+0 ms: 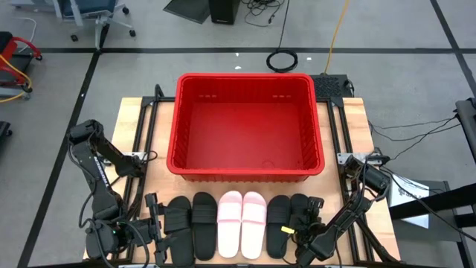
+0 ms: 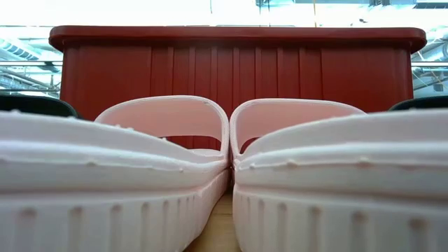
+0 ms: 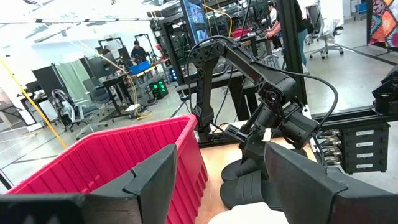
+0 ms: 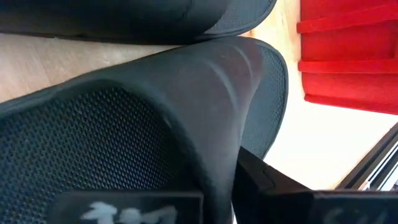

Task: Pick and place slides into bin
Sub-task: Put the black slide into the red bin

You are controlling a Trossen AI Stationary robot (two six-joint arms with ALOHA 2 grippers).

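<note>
While the right gripper (image 1: pixel 307 223) sits low at the right end of the sandal row, its fingers are drawn in tight on the strap of the outermost black slide (image 4: pixel 186 124); the right wrist view shows that strap filling the frame with a dark finger (image 4: pixel 273 183) pressed against its edge. The slide is on the table, not visibly lifted.

Surface: a light wooden tabletop (image 1: pixel 342 134) with black rail framing on both sides. The red bin (image 1: pixel 245 82) occupies the centre rear, interior bare. Six slides lie in a row along the near edge, toes toward the bin: two black (image 1: pixel 190 219) on the left, two pink (image 1: pixel 242 219) in the middle, touching side by side, and two black on the right (image 1: pixel 279 219). In the low view the pink pair (image 2: pixel 161 175) fills the foreground with the bin wall (image 2: pixel 238 70) behind.

The left gripper (image 1: pixel 152 216) is held high above the left end of the row, fingers (image 3: pixel 149 180) part open with nothing between them.

Room: grey floor marked with dark tape lines, a coiled cable (image 1: pixel 282 59) behind the bin, an office chair (image 1: pixel 93 15) at the far left. The left wrist view shows workbenches, monitors and people standing in the background (image 3: pixel 138 50).
</note>
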